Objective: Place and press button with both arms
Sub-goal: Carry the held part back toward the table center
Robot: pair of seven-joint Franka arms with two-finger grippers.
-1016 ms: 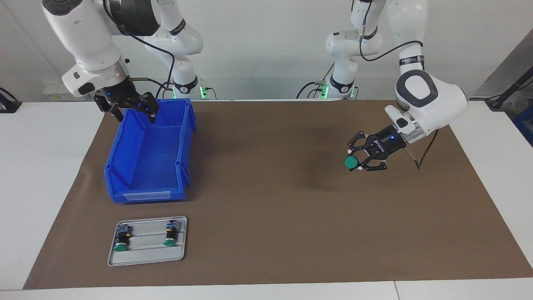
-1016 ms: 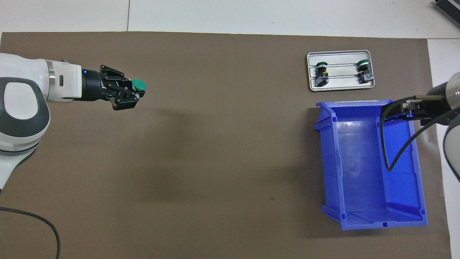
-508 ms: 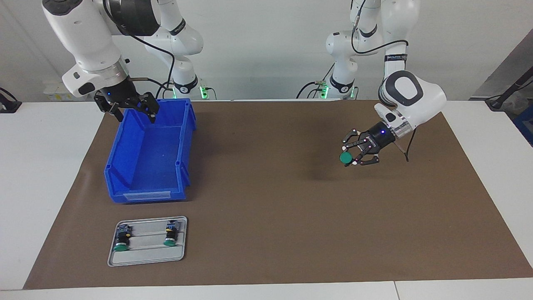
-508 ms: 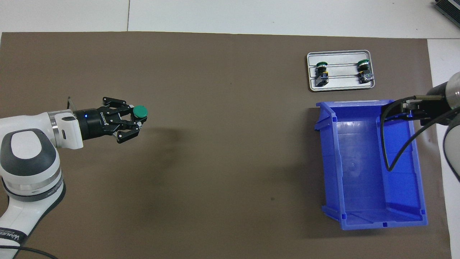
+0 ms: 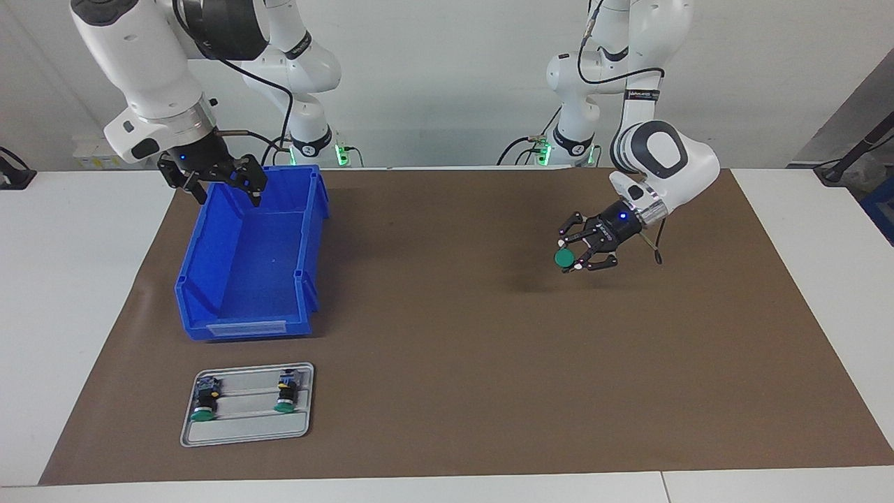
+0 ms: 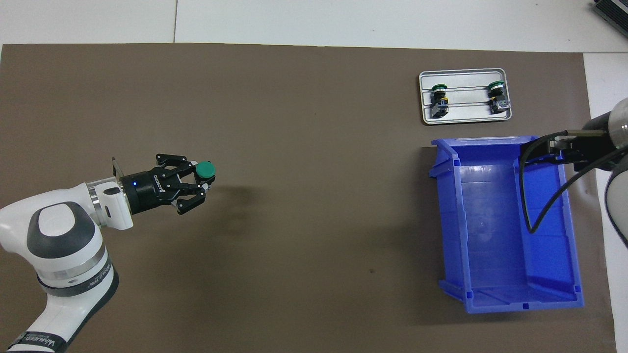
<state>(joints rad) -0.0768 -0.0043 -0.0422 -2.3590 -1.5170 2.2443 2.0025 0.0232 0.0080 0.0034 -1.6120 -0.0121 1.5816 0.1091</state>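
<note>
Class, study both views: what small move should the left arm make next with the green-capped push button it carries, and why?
Probably lower it to set it on the brown mat. The left hand holds the green-capped push button in the air over bare mat, its shadow showing below. The right hand waits open over the blue plastic bin, so no press is possible until the button rests down.

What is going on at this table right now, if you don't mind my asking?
The left hand is shut on a green-capped button, carrying it in the air over the brown mat. The right hand waits open over the tray end of the blue bin, holding nothing. Two more buttons lie on the grey tray, which sits farther from the robots than the bin. No button has been set down for pressing yet.
</note>
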